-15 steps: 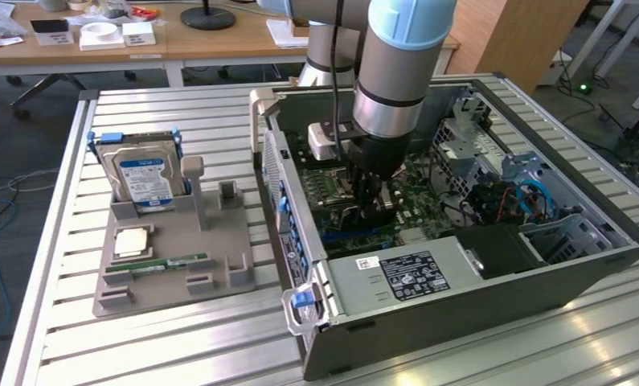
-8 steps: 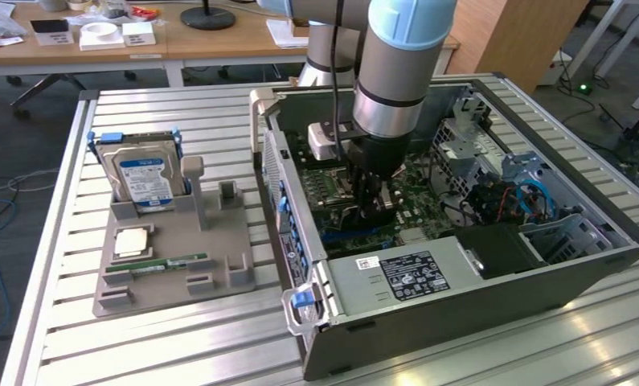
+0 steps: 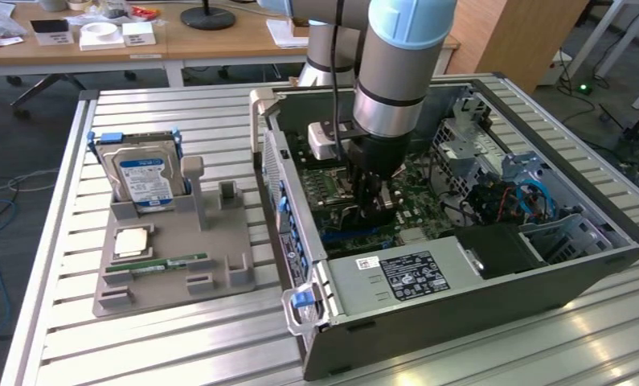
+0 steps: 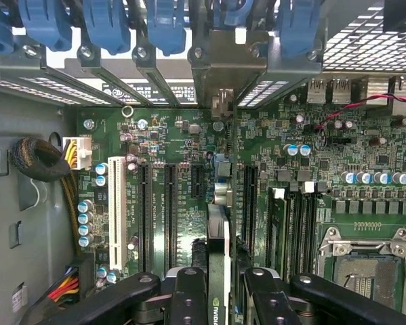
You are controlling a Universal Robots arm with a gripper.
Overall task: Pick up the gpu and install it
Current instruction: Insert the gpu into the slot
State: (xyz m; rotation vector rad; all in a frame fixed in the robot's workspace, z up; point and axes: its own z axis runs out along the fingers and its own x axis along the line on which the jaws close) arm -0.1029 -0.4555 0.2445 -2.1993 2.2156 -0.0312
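Note:
My gripper (image 4: pixel 219 294) is shut on the gpu (image 4: pixel 218 237), a thin card seen edge-on between the black fingers (image 4: pixel 189 298). The card stands upright over the green motherboard (image 4: pixel 189 142), in line with the long black slots (image 4: pixel 170 217). Its silver bracket (image 4: pixel 226 68) lies against the case's rear wall among the blue clips. I cannot tell whether the card's edge sits fully in a slot. In the exterior view the gripper (image 3: pixel 370 205) reaches straight down into the open computer case (image 3: pixel 576 265).
A white slot (image 4: pixel 114 210), RAM sockets (image 4: pixel 291 223) and the CPU socket (image 4: pixel 365 264) flank the card. Left of the case in the exterior view, a grey holder (image 3: pixel 223 273) carries a hard drive (image 3: pixel 142 177), a RAM stick (image 3: pixel 169 263) and a CPU (image 3: pixel 132 241).

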